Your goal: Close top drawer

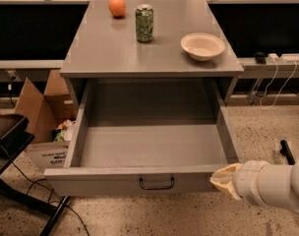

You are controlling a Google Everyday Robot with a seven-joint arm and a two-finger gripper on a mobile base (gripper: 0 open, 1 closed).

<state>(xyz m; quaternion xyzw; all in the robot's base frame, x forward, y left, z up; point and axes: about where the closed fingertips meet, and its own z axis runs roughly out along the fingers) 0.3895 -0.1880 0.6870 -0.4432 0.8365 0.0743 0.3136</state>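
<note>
The top drawer (152,146) of the grey metal cabinet stands pulled far out, its plain grey inside empty. Its front panel (90,182) faces me with a small dark wire handle (157,183) at the centre. My gripper (224,180), pale yellow at the tip of a white arm (272,186), comes in from the lower right. It rests against the right end of the drawer's front panel, near the right corner.
On the cabinet top (100,48) stand an orange (117,6), a green can (144,23) and a white bowl (202,45). An open cardboard box (41,117) sits left of the cabinet. A dark stand (7,136) is at far left. Cables (277,87) hang at right.
</note>
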